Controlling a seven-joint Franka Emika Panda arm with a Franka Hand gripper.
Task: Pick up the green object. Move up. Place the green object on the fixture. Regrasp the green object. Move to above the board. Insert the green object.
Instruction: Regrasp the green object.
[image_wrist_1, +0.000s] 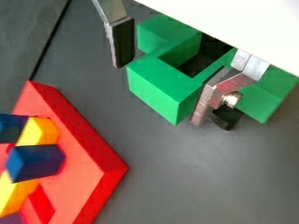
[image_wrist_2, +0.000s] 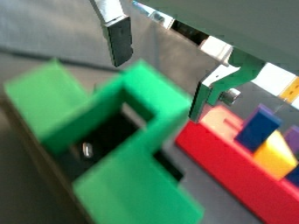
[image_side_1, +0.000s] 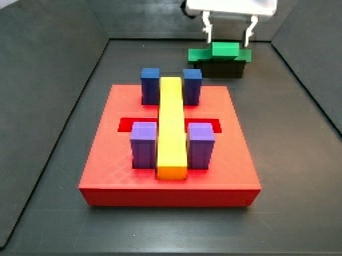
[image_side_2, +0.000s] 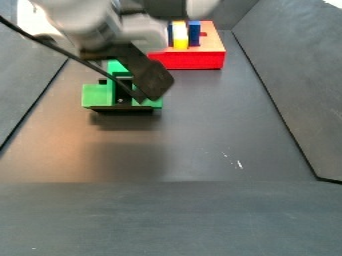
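The green object (image_side_1: 221, 51) rests on the dark fixture (image_side_1: 222, 69) at the far end of the floor, beyond the board (image_side_1: 120, 150). In both wrist views its notch shows as a dark hollow between two green legs (image_wrist_1: 170, 83) (image_wrist_2: 122, 131). My gripper (image_wrist_1: 163, 90) (image_wrist_2: 158, 87) is open right above it, one finger (image_wrist_1: 118, 44) on each side of its whole middle part with a gap to each pad. In a side view the gripper (image_side_2: 139, 78) partly hides the green object (image_side_2: 104, 94).
The red board (image_wrist_1: 70, 153) (image_wrist_2: 239, 157) (image_side_2: 201, 58) carries a long yellow bar (image_side_1: 171, 125) with blue (image_side_1: 151, 84) and purple blocks (image_side_1: 144, 143) beside it. Raised dark walls (image_side_1: 301, 90) border the floor on both sides.
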